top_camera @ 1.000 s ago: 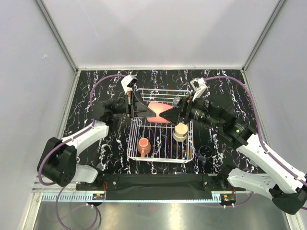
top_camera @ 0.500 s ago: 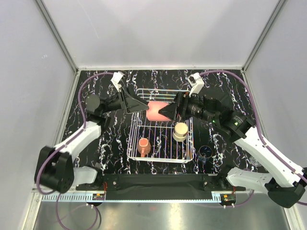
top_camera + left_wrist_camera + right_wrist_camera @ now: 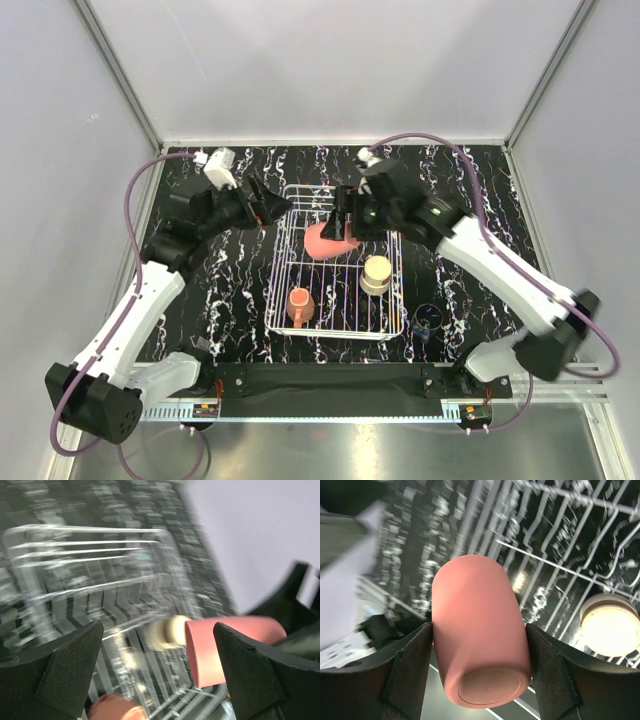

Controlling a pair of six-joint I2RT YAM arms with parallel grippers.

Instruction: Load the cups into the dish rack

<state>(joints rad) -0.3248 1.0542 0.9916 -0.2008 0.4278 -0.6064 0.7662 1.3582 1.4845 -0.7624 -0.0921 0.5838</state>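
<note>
The pink tumbler (image 3: 323,243) hangs tilted over the far part of the white wire dish rack (image 3: 283,312), with my right gripper (image 3: 341,228) shut on its sides. In the right wrist view the tumbler (image 3: 479,630) fills the gap between both fingers (image 3: 408,672), base toward the camera. My left gripper (image 3: 272,206) stands open and empty just left of the rack's far corner; its view shows the tumbler (image 3: 220,645) beyond the right finger (image 3: 252,677). An orange mug (image 3: 299,303) and a cream cup (image 3: 376,274) sit inside the rack. A dark blue cup (image 3: 430,318) stands on the table right of it.
The black marbled table (image 3: 180,310) is enclosed by grey walls on three sides. Purple cables arc from both wrists over the far half of the table. The rack's raised far wall (image 3: 310,190) lies between the two grippers.
My left gripper has opened, let go of the pink tumbler and drawn back to the left. The right arm has swung over with the tumbler, which now sits lower above the rack.
</note>
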